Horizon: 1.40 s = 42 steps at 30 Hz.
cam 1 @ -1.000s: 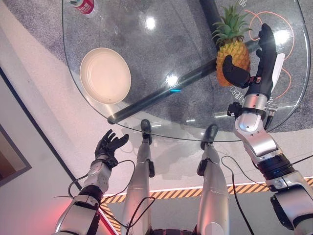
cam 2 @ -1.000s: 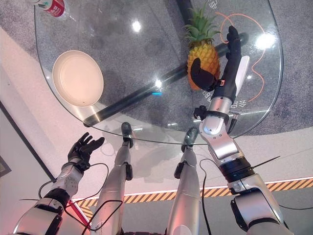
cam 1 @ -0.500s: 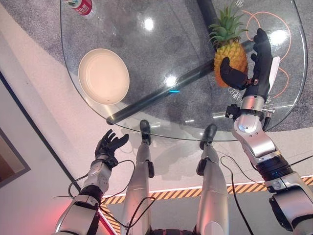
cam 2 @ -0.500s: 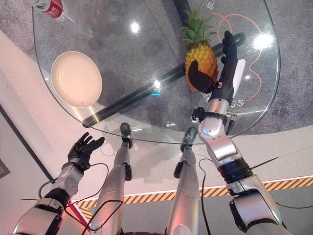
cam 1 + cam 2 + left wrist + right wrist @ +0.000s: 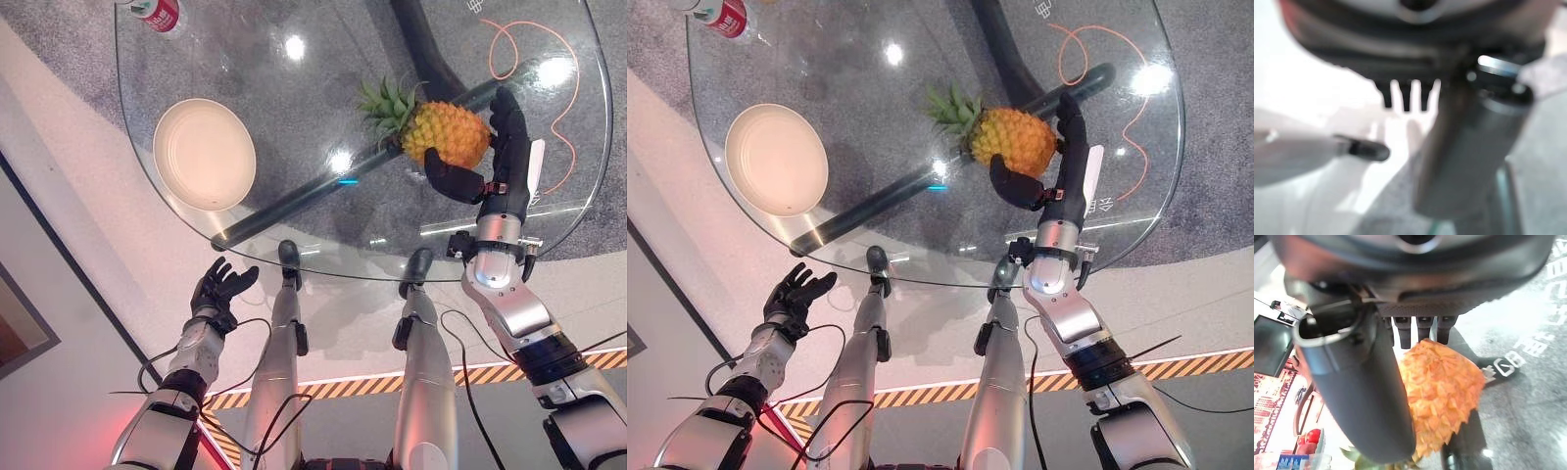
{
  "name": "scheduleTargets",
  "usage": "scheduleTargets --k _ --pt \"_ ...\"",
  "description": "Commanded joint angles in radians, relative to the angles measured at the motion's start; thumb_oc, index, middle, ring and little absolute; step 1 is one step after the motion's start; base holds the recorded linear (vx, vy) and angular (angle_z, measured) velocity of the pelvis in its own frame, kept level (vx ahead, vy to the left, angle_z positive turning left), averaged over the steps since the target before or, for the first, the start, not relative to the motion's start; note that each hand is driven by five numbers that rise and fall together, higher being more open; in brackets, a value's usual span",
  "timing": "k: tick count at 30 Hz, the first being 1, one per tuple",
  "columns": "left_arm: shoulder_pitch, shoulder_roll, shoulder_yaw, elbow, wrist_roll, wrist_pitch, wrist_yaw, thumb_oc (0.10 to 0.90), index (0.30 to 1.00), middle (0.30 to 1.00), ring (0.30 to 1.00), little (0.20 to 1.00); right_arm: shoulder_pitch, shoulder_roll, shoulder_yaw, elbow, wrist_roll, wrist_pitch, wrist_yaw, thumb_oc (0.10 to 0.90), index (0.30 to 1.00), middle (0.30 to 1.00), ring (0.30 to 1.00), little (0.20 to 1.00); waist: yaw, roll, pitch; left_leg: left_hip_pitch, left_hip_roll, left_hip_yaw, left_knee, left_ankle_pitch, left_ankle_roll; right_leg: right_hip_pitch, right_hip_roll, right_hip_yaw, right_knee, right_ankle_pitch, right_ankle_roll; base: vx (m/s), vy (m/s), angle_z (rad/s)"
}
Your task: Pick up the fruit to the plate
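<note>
We see our right hand (image 5: 495, 157) open around the pineapple (image 5: 446, 132), thumb under its body and fingers behind it, the crown tipped toward our left. The plate (image 5: 204, 154) lies on the glass desk (image 5: 294, 88) well apart to the left of that hand. Our left hand (image 5: 220, 289) hangs open below the desk's edge.

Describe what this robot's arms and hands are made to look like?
Both arms are silver-grey metal in rounded segments with black rings at the joints. Each ends in a dark, human-shaped hand: the right hand has a white strip along its outer side, while the left hand is plain black.
</note>
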Motion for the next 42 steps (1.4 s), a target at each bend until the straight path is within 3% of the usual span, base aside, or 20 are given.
scheduleTargets --k 1,10,13,21,30,37,42 --pt "0.06 0.036 0.018 0.035 0.0 -0.041 0.017 0.8 0.9 0.9 0.9 0.9 0.023 -0.052 -0.042 -0.099 -0.025 -0.066 -0.018 0.8 0.9 0.9 0.9 0.9 0.001 -0.034 -0.008 0.015 0.057 -0.008 0.077 -0.069 -0.048 -0.036 0.007 0.002 -0.022 0.117 0.02 0.0 0.0 0.0" --pt "0.055 0.043 0.021 0.044 0.001 -0.037 0.011 0.8 0.9 0.9 0.9 0.9 0.03 -0.059 -0.025 -0.099 -0.025 -0.055 0.005 0.8 0.9 0.9 0.9 0.9 0.0 -0.038 -0.008 0.016 0.059 -0.009 0.075 -0.068 -0.048 -0.035 0.007 0.001 -0.022 0.117 0.022 0.0 0.0 0.0" --pt "0.055 0.045 0.017 0.049 0.004 -0.038 0.007 0.8 0.9 0.9 0.9 0.9 0.022 -0.067 -0.017 -0.104 -0.093 -0.036 0.004 0.8 0.9 0.9 0.9 0.9 0.003 -0.04 -0.008 0.016 0.059 -0.01 0.075 -0.069 -0.049 -0.034 0.006 -0.002 -0.023 0.117 0.023 0.0 0.0 0.0" --pt "0.051 0.056 0.018 0.05 0.011 -0.03 0.002 0.8 0.9 0.9 0.9 0.9 -0.035 -0.135 0.013 -0.125 -0.216 0.045 0.016 0.8 0.9 0.9 0.9 0.9 0.01 -0.042 -0.008 0.015 0.06 -0.015 0.081 -0.073 -0.049 -0.03 0.003 -0.007 -0.022 0.117 0.026 0.0 0.0 0.0" --pt "0.029 0.093 0.022 0.058 0.022 0.001 -0.016 0.8 0.9 0.9 0.9 0.9 -0.181 -0.267 0.079 -0.142 -0.442 0.23 0.046 0.8 0.9 0.9 0.9 0.9 0.029 -0.047 -0.008 0.014 0.059 -0.029 0.09 -0.079 -0.046 -0.024 -0.002 -0.022 -0.015 0.115 0.03 0.01 -0.019 0.0" --pt "0.028 0.119 0.026 0.053 0.034 0.018 -0.028 0.8 0.9 0.9 0.9 0.9 -0.262 -0.334 0.126 -0.132 -0.452 0.299 0.112 0.8 0.9 0.9 0.9 0.9 0.042 -0.053 -0.008 0.016 0.059 -0.04 0.094 -0.084 -0.044 -0.017 -0.005 -0.035 -0.01 0.111 0.03 0.01 -0.033 0.02" --pt "0.015 0.131 0.023 0.049 0.036 0.031 -0.023 0.8 0.9 0.9 0.9 0.9 -0.292 -0.347 0.153 -0.109 -0.385 0.322 0.184 0.8 0.9 0.9 0.9 0.9 0.047 -0.058 -0.008 0.011 0.06 -0.045 0.095 -0.083 -0.042 -0.022 -0.006 -0.042 -0.005 0.11 0.028 0.0 -0.029 0.05"
